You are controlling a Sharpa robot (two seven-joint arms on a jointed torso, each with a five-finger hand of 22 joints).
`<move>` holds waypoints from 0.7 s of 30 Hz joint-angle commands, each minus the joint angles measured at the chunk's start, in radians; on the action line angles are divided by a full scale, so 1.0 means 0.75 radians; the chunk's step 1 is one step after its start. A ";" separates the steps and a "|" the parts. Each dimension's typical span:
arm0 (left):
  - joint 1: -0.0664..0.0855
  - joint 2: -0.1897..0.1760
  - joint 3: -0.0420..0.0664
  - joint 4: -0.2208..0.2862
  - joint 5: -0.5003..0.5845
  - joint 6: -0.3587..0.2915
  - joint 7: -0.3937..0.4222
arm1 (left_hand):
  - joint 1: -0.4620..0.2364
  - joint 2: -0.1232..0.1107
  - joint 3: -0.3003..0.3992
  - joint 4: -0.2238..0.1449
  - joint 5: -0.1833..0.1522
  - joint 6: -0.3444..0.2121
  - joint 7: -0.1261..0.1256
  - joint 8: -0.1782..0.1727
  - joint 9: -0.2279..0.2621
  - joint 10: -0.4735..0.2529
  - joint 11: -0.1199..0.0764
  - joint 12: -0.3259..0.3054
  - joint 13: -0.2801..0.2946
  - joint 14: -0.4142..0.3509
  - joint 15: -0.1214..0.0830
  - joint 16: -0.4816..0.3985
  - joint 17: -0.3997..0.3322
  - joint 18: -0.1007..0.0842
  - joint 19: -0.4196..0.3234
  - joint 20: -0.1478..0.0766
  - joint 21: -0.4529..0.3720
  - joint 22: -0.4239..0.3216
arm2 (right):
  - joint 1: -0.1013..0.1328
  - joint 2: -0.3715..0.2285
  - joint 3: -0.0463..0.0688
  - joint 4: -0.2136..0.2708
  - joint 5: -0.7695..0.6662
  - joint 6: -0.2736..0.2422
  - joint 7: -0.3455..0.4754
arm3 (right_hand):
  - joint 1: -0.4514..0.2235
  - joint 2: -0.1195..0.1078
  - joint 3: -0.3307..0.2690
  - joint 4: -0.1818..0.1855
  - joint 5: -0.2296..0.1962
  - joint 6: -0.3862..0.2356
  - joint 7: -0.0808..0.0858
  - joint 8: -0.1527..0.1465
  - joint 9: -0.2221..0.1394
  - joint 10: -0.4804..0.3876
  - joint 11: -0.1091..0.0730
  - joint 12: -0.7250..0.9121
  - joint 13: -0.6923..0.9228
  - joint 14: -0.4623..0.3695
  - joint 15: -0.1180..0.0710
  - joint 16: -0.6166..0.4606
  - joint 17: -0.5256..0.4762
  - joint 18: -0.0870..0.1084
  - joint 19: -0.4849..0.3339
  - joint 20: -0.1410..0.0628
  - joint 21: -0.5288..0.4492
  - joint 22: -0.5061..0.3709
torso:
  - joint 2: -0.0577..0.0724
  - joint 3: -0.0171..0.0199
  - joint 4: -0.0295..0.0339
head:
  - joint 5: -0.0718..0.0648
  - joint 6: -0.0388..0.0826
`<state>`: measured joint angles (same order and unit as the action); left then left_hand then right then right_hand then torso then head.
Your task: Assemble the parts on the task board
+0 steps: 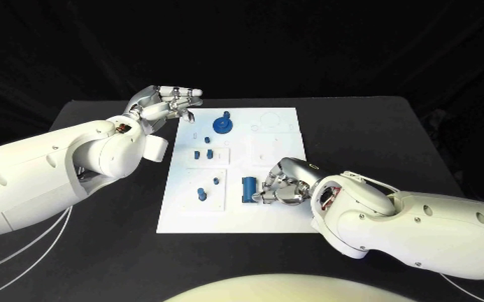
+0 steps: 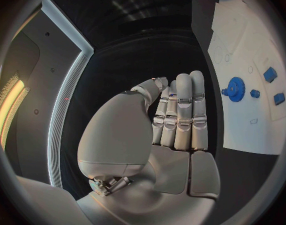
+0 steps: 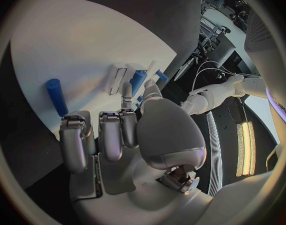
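The blue cylinder (image 1: pixel 248 189) is seen lying on its side on the task board (image 1: pixel 282 218), in the board's near half, just beside the fingertips of the right hand (image 1: pixel 285 184). It is judged to be a light, rigid plastic peg with a smooth round wall; being round, it is expected to roll if nudged across its axis, so it is best taken across its middle, with pads set on opposite sides of the wall, and lifted rather than pushed. Breakage is not expected under a modest squeeze.

The right hand is held above the board near the cylinder with its fingers curled downward; whether a small part is pinched beneath them cannot be told, since the fingertips are hidden by the hand's own back. In the right wrist view the cylinder (image 3: pixel 56 96) is seen apart from the fingers (image 3: pixel 112 135), untouched.

Farther from the cylinder, toward the board's far end, a blue gear (image 1: pixel 223 123) is seen seated on the board, with several small blue pieces (image 1: pixel 205 153) lying between the gear and the cylinder. These are judged light and stiff as well, though small enough to slip from a coarse grip.

The left hand (image 1: pixel 169 101) is held above the black desk (image 1: pixel 111 246) just off the board's far corner by the gear, its fingers pressed together side by side, and nothing is held in it.
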<state>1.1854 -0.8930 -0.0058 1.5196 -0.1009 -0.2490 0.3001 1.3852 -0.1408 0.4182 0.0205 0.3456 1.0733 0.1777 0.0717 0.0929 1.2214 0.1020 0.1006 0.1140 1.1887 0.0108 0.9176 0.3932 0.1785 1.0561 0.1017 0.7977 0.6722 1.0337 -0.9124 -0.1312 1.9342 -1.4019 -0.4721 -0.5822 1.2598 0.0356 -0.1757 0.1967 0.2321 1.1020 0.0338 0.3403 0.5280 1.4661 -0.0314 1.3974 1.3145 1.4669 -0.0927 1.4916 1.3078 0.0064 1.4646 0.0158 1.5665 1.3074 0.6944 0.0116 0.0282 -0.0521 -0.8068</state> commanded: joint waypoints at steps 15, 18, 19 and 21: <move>0.001 -0.003 0.000 0.004 0.005 0.016 0.011 | -0.007 0.008 -0.005 -0.002 0.000 -0.012 -0.001 0.006 0.001 -0.009 -0.003 -0.004 0.000 0.002 0.010 -0.009 -0.002 0.008 -0.001 0.007 -0.009 -0.002 | 0.043 -0.301 -0.001 0.084 -0.061 -0.083 0.132 | 0.096 0.010 0.038 -0.036 0.054 -0.069 0.036 -0.100 -0.047 0.001 0.021 -0.073 0.142 0.093 0.014 -0.017 0.116 -0.004 0.136 0.010 -0.015 0.345 | -0.001 -0.0012 -0.0094 | -0.041 0.021; 0.001 -0.003 0.000 0.003 0.005 0.017 0.011 | -0.007 0.008 -0.005 -0.002 0.000 -0.012 -0.001 0.006 0.001 -0.009 -0.003 -0.004 0.000 0.002 0.010 -0.009 -0.002 0.008 -0.001 0.007 -0.009 -0.002 | 0.041 -0.336 -0.004 0.085 -0.106 -0.084 0.130 | 0.099 0.010 0.041 -0.036 0.067 -0.064 0.037 -0.108 -0.052 0.002 0.022 -0.072 0.144 0.094 0.015 -0.014 0.121 -0.005 0.138 0.012 -0.010 0.347 | -0.003 0.0012 -0.0109 | -0.041 0.020; 0.001 -0.003 0.000 0.003 0.005 0.017 0.011 | -0.007 0.008 -0.005 -0.002 0.000 -0.012 -0.001 0.006 0.001 -0.009 -0.003 -0.004 0.000 0.002 0.010 -0.009 -0.002 0.008 -0.001 0.007 -0.009 -0.002 | 0.038 -0.346 -0.005 0.085 -0.123 -0.084 0.128 | 0.099 0.010 0.042 -0.035 0.071 -0.062 0.037 -0.110 -0.053 0.003 0.022 -0.071 0.144 0.095 0.016 -0.013 0.123 -0.006 0.138 0.012 -0.008 0.347 | -0.003 0.0014 -0.0102 | -0.041 0.020; 0.001 -0.003 -0.001 0.002 0.005 0.017 0.011 | -0.007 0.008 -0.005 -0.002 0.000 -0.012 -0.001 0.006 0.001 -0.009 -0.003 -0.004 0.000 0.002 0.010 -0.009 -0.002 0.008 -0.001 0.007 -0.009 -0.002 | 0.033 -0.357 -0.006 0.085 -0.148 -0.083 0.121 | 0.099 0.010 0.043 -0.033 0.078 -0.057 0.036 -0.113 -0.056 0.004 0.022 -0.069 0.146 0.096 0.016 -0.011 0.127 -0.007 0.139 0.013 -0.003 0.349 | -0.003 0.0018 -0.0110 | -0.044 0.019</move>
<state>1.1853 -0.8958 -0.0067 1.5200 -0.1005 -0.2490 0.3001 1.3853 -0.1408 0.4182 0.0204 0.3456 1.0733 0.1777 0.0717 0.0929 1.2214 0.1020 0.1006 0.1141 1.1888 0.0107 0.9176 0.3933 0.1785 1.0561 0.1017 0.7977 0.6723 1.0611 -1.1789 -0.1348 1.9948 -1.4444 -0.5266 -0.5095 1.3242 0.0394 -0.1486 0.1695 0.2884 1.0557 0.0587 0.2600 0.4867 1.4614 -0.0194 1.3474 1.4327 1.4649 -0.0869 1.4820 1.3076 0.0065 1.4684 0.0197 1.5620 1.3081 0.6928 0.0118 0.0211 -0.0826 -0.7918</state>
